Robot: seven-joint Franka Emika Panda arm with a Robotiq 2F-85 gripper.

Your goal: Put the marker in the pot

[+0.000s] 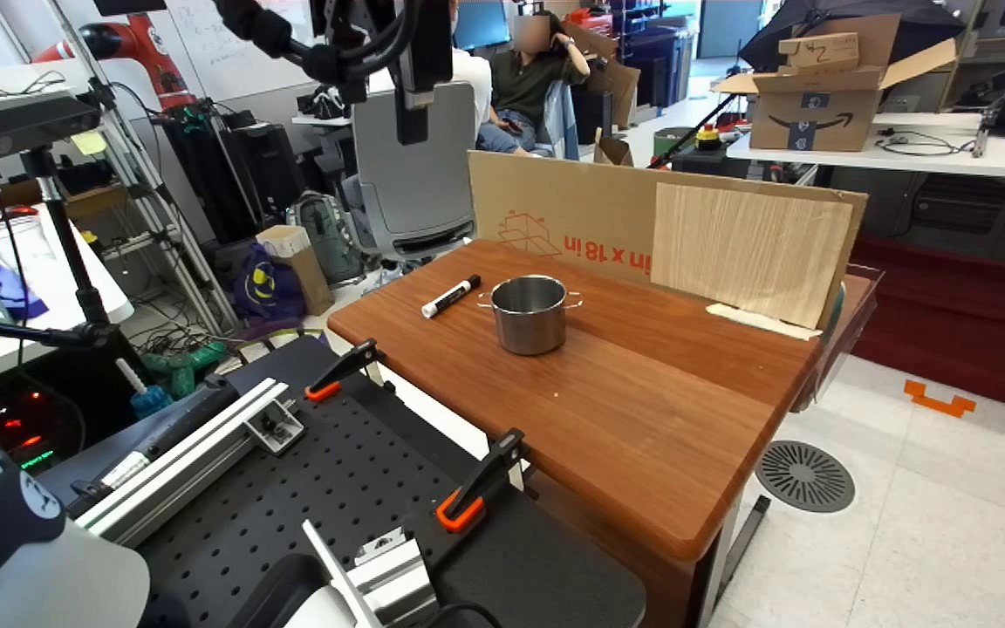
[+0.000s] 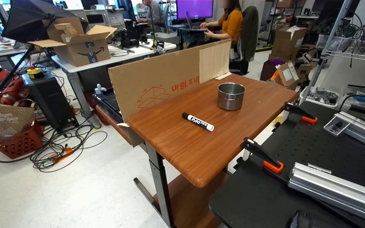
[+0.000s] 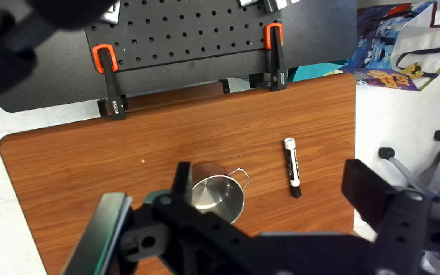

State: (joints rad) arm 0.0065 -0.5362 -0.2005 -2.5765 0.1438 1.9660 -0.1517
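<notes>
Marker (image 2: 198, 122) lying on brown table (image 2: 182, 152), apart from upright pot (image 2: 231, 100); gripper (image 3: 267, 175) above, spread wide.

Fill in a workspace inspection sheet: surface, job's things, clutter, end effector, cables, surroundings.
Surface: brown wood-grained tabletop, rounded corners.
Job's things: black-and-white cylindrical marker lies apart from an upright, round steel pot.
Clutter: tiny pale speck on the tabletop.
End effector: open, holding nothing.
Cables: loose black cords tangled on the floor.
Surroundings: tan cardboard sheet standing along one tabletop edge; black-and-orange clamps at the opposite edge; people seated nearby.
</notes>
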